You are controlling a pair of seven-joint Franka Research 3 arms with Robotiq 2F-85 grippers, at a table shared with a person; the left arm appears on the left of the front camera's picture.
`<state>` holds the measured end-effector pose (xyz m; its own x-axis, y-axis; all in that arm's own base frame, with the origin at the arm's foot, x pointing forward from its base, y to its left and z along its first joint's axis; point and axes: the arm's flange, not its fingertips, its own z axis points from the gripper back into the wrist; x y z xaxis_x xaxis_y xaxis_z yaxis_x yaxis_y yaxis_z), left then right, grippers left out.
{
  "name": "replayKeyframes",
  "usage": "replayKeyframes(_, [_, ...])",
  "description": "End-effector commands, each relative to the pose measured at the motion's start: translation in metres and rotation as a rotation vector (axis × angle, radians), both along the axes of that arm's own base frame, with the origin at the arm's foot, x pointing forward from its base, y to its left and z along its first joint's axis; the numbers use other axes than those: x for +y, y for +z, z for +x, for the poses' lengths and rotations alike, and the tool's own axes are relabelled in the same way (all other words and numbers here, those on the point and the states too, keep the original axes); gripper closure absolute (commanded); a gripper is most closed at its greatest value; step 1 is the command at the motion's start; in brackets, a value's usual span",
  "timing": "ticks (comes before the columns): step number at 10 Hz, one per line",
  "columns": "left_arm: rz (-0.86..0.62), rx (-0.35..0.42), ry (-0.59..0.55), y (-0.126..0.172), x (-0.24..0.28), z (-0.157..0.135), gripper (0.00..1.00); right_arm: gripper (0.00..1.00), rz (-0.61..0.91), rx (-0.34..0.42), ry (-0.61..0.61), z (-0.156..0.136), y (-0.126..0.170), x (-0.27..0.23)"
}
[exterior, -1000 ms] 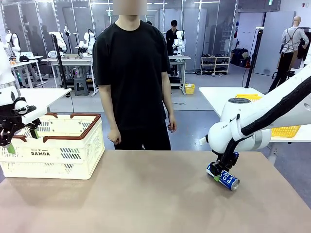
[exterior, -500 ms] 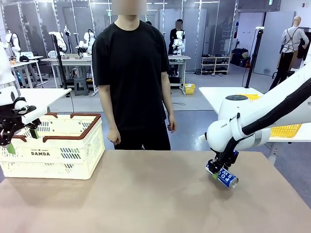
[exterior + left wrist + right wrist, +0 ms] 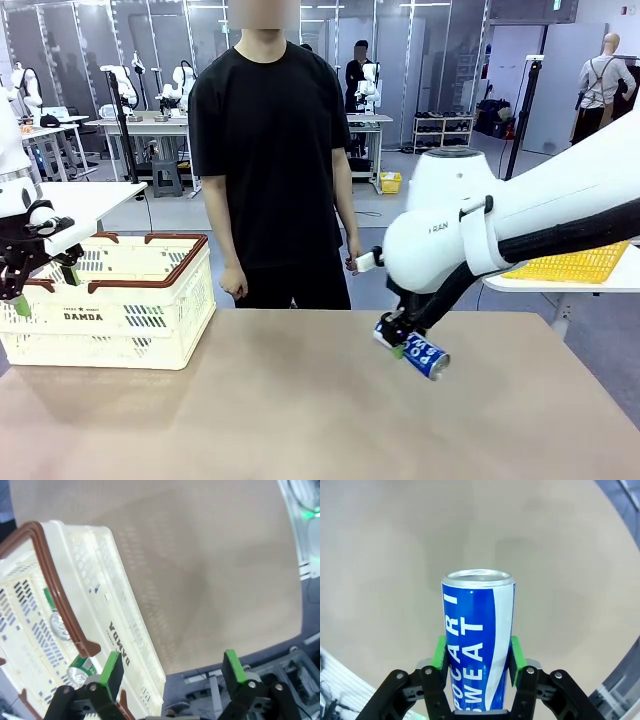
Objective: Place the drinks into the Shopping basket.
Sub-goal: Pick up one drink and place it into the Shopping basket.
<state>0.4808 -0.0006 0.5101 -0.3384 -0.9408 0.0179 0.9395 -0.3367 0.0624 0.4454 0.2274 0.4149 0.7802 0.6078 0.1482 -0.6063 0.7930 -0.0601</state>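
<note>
Blue-and-white drink can hangs tilted above the table at centre right, clamped in the right gripper, while the left gripper hovers spread wide over the cream Shopping basket at the left edge.

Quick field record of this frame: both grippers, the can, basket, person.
left gripper: open, holding nothing, at the near rim of the Shopping basket
right gripper: shut on blue and white can
can pose: tilted, lifted clear of the table, right of centre
basket contents: green cans visible through the open top
person: standing at far side, hands down
</note>
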Motion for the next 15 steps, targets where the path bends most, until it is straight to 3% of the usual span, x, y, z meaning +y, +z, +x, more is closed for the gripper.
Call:
replayKeyframes(1, [0.007, 0.006, 0.014, 0.002, 0.000, -0.002, 0.00, 0.82, -0.068, -0.035, 0.027, 0.001, -0.014, 0.034])
replayKeyframes(6, [0.007, 0.006, 0.014, 0.002, 0.000, -0.002, 0.00, 0.82, -0.121, -0.101, 0.048, 0.009, -0.053, 0.115])
replayKeyframes(8, [0.007, 0.006, 0.014, 0.002, 0.000, -0.002, 0.00, 0.82, -0.118, -0.060, 0.057, 0.016, -0.069, 0.128])
replayKeyframes(15, [0.007, 0.006, 0.014, 0.002, 0.000, -0.002, 0.00, 0.82, -0.106, -0.060, 0.039, 0.027, -0.094, 0.137])
